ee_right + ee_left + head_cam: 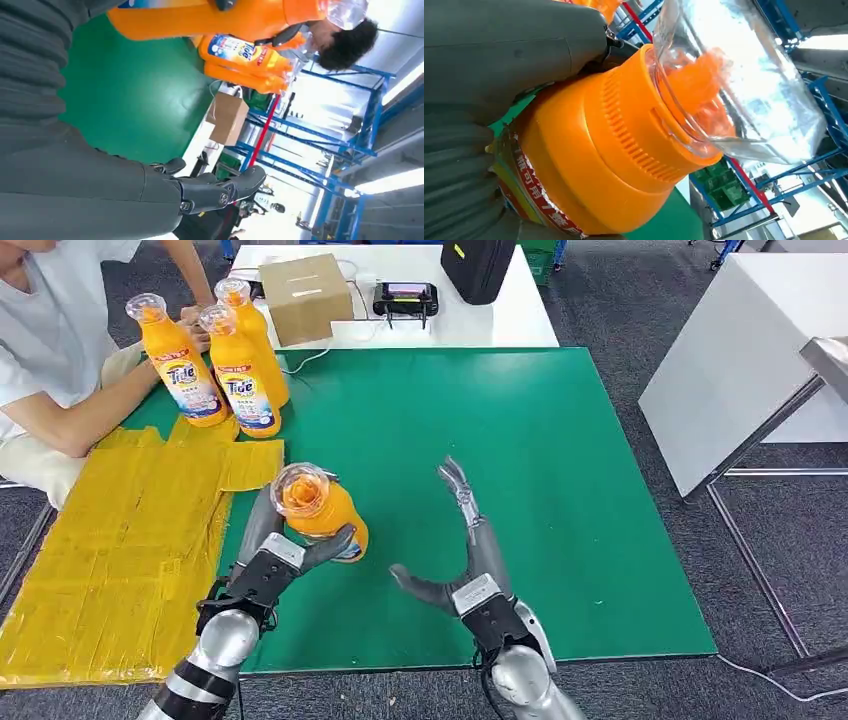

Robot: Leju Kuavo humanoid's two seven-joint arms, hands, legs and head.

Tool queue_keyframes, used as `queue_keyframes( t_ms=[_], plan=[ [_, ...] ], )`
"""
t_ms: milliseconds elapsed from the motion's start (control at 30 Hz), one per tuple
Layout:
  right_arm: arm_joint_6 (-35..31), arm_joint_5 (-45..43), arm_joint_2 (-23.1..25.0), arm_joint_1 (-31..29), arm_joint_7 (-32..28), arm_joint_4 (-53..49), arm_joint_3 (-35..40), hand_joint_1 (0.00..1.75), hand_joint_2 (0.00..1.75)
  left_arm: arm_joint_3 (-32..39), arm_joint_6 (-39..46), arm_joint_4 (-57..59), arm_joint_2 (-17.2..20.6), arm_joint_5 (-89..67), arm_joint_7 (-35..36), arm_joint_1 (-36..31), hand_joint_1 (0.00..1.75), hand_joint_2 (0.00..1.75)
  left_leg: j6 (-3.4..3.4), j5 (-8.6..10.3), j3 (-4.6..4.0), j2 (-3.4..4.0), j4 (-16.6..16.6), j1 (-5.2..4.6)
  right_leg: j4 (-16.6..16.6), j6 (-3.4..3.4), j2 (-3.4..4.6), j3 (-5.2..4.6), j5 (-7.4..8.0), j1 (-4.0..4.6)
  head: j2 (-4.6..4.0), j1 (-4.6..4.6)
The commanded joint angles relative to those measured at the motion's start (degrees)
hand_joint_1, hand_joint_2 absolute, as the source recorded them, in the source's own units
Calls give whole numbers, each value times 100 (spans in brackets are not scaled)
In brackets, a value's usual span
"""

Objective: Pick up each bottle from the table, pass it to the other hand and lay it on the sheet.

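My left hand (283, 558) grips an orange bottle (322, 510) above the green table (560, 500) near its left edge, fingers wrapped round the body and hiding most of the label. My right hand (462, 555) hovers beside it, fingers spread wide and holding nothing. Three more bottles (225, 365) stand at the far left corner by the yellow sheet (110, 550); a person's arm (90, 410), cut off by the frame, reaches toward them.

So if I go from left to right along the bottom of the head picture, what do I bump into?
Yellow sheet → left hand holding an orange bottle → open right hand → bare green mat → grey floor.
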Motion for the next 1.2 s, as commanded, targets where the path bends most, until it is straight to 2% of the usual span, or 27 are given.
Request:
queue_keyframes(
  t_ms=[33,67,100,133,167,200,233,300,333,467,533,700,767,867,1033,1067,1100,1200],
  plan=[
    [-463,94,-297,331,-132,-723,-452,0,0,377,1701,499,84,-3182,851,-570,175,175,-11,-15,26,-29,8,10,5,-13,7,34,-20,4,0,0],
    [-428,-75,-290,422,-235,-919,-530,0,175,482,1838,657,149,-4234,1236,-692,175,175,-6,-3,8,-23,1,5,0,-7,-4,14,-8,2,0,0],
    [-428,-142,-306,483,-304,-1076,-573,0,175,507,1812,798,190,-4883,1476,-799,175,175,-10,-8,18,-32,4,7,4,-11,-3,25,-16,3,0,2],
    [-502,-137,-306,560,-372,-1293,-627,0,175,537,1498,1117,334,-6363,2140,-1006,175,175,-13,-11,24,-40,7,8,8,-14,-4,32,-21,2,0,0],
    [-534,-160,-311,619,-397,-1529,-658,0,175,-632,1186,1534,1158,-6437,3352,-1576,175,175,-11,-8,22,-32,3,4,7,-12,-1,26,-17,-1,0,0],
    [-512,-208,-322,638,-409,-1640,-659,0,175,-1092,1022,1795,1313,-6437,3721,-1785,175,175,-13,-11,28,-40,6,7,9,-15,-2,34,-21,1,0,2],
    [-465,-261,-337,659,-411,-1867,-644,0,175,-1528,908,2603,1309,-6437,3970,-2097,175,175,-12,-3,17,-38,4,5,10,-14,-8,22,-15,1,0,0],
    [-392,-227,-424,585,-421,-2004,-532,0,175,-1951,1001,3606,1315,-6437,4253,-2403,175,175,-9,3,13,-47,0,5,3,-10,-21,23,-11,1,0,4],
    [-482,-20,-471,562,-340,-2008,-511,0,175,-2227,1150,3991,1349,-6437,4515,-2527,175,175,-13,0,25,-35,-1,6,5,-15,-3,23,-11,1,0,-2],
    [-489,-17,-472,559,-338,-2012,-510,0,175,-2244,1227,4043,1365,-6437,4552,-2502,175,175,-21,4,25,-12,-5,4,6,-14,13,16,-5,0,0,0],
    [-447,-156,-544,511,-263,-1892,-510,0,175,-2502,1294,4344,1366,-6437,4926,-2542,175,175,-23,-3,23,-4,3,8,12,-14,24,15,-8,4,0,2],
    [-195,-517,-556,422,-169,-1728,-603,0,175,-1934,1517,5286,1109,-6437,4604,-2527,175,175,-24,-3,34,-1,-2,7,8,-15,30,28,-8,1,0,2],
    [-108,-567,-573,394,-128,-1666,-557,0,175,-1623,1625,5458,1027,-6437,4398,-2455,175,175,-24,-2,23,1,3,9,11,-15,31,16,-6,4,0,2],
    [43,-685,-586,370,61,-1521,-547,0,175,-758,1606,5644,862,-6372,3953,-2267,175,175,-26,-4,25,1,3,10,11,-17,36,17,-7,4,0,0],
    [-36,-530,-550,386,113,-1410,-610,0,175,-161,1598,5691,698,-6372,3724,-2121,175,175,-24,-5,30,-2,-2,9,6,-16,35,23,-9,3,0,0],
    [-51,-528,-533,389,113,-1406,-620,0,175,-81,1636,5674,681,-6407,3741,-2101,166,175,-21,2,14,-1,-3,6,6,-12,24,7,-3,2,0,2],
    [-53,-513,-531,385,117,-1398,-616,0,175,70,1704,5646,659,-6437,3780,-2077,0,175,-23,-5,23,-5,1,9,9,-15,28,18,-9,4,0,0],
    [-67,-419,-546,359,167,-1329,-576,0,175,372,1940,5521,649,-6415,3710,-2002,0,175,-21,3,9,-2,-2,6,7,-11,22,3,-2,2,0,2]
  ],
)
